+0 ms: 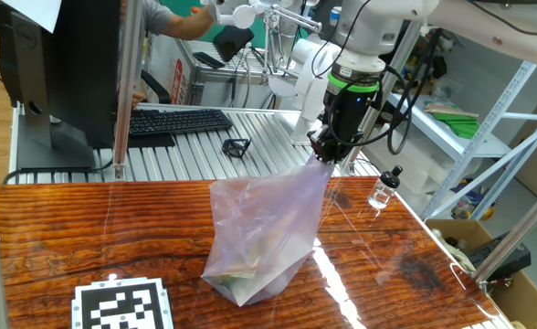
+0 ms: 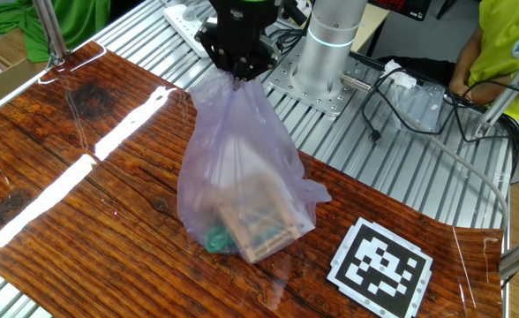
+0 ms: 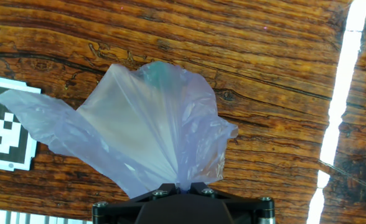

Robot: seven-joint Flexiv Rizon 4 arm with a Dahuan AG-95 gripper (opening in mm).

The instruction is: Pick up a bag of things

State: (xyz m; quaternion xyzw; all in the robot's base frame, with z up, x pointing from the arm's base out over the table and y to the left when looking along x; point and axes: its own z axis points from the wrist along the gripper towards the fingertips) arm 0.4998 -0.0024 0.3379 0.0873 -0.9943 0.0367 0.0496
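Note:
The pale-lilac plastic bag [image 1: 264,233] hangs stretched from its gathered top, its bottom at or just above the wooden table. My gripper [image 1: 324,153] is shut on that gathered top. In the other fixed view the bag [image 2: 237,172] shows the things inside: tan wooden blocks [image 2: 258,231] and a green piece [image 2: 215,238] at the bottom. My gripper [image 2: 239,72] pinches the bag's neck there too. In the hand view the bag [image 3: 139,130] fans out below my gripper [image 3: 184,185], with a green tint showing through at its far end.
A small clear bottle with a black cap [image 1: 384,189] stands right of the bag. A black-and-white marker card [image 1: 122,306] lies at the front left, also seen in the other fixed view [image 2: 380,265]. A keyboard [image 1: 177,121] and a monitor stand behind on the metal rack.

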